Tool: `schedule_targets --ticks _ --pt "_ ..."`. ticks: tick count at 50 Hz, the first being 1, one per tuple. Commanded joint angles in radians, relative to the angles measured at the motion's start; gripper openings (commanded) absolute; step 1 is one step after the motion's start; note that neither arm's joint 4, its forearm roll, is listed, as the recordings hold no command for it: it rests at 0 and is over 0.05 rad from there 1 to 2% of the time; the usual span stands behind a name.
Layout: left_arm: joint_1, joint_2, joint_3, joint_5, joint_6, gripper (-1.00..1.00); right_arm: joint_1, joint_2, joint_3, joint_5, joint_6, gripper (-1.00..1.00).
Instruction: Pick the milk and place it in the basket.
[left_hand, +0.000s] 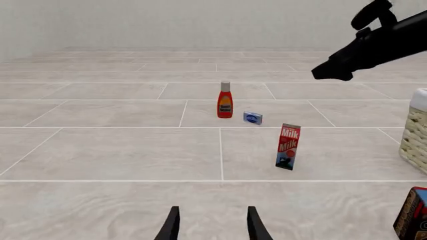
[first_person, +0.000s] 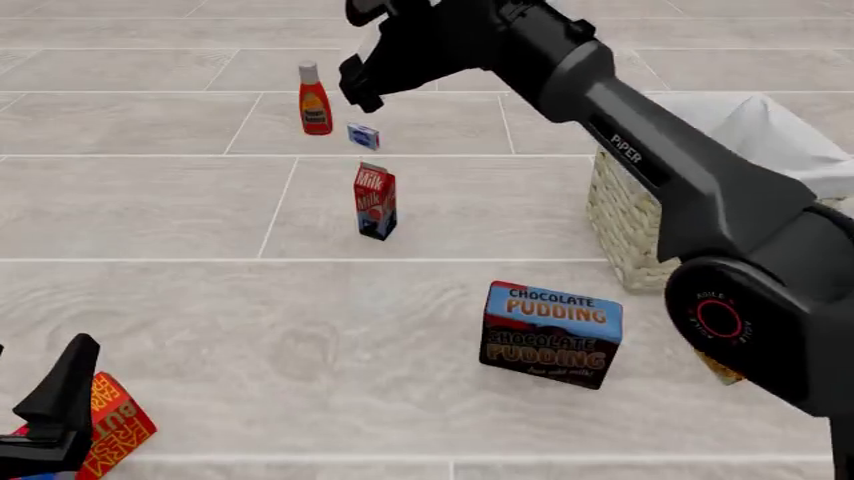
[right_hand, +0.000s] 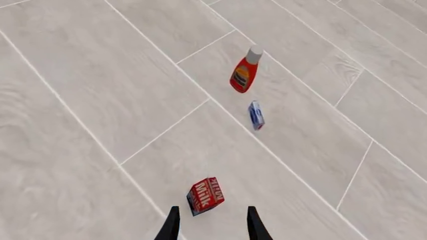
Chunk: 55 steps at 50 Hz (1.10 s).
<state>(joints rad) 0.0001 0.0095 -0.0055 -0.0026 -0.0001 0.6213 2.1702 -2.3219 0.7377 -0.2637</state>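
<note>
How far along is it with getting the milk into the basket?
Early stage. The milk stands untouched on the floor, apart from the basket. The right gripper is open, raised above it, holding nothing. The left gripper waits open. Descending, grasping, carrying and placing all remain.

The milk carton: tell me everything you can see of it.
The milk is a small gable-top carton, seemingly printed card: red upper part with white "Milk" lettering, dark blue lower part. It stands upright on the tiled surface, nothing else touching it, nearer the camera than the ketchup bottle. The right gripper hangs open above it, and neither gripper holds it.
</note>
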Motion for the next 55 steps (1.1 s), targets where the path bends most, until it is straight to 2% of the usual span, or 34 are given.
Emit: schedule_targets --ticks 1,11,15,55 --pt "0.000 0.000 0.000 0.000 0.000 1.00 -0.001 0.152 -0.178 0.056 0.007 1.00" --pt "0.000 0.000 0.000 0.000 0.000 1.00 -0.008 0.334 -0.444 0.167 0.015 1.00" --pt "0.000 0.000 0.000 0.000 0.000 1.00 -0.011 0.378 -0.498 0.186 0.018 1.00" --pt "0.000 0.000 0.000 0.000 0.000 1.00 -0.053 0.527 -0.508 0.133 0.052 1.00"
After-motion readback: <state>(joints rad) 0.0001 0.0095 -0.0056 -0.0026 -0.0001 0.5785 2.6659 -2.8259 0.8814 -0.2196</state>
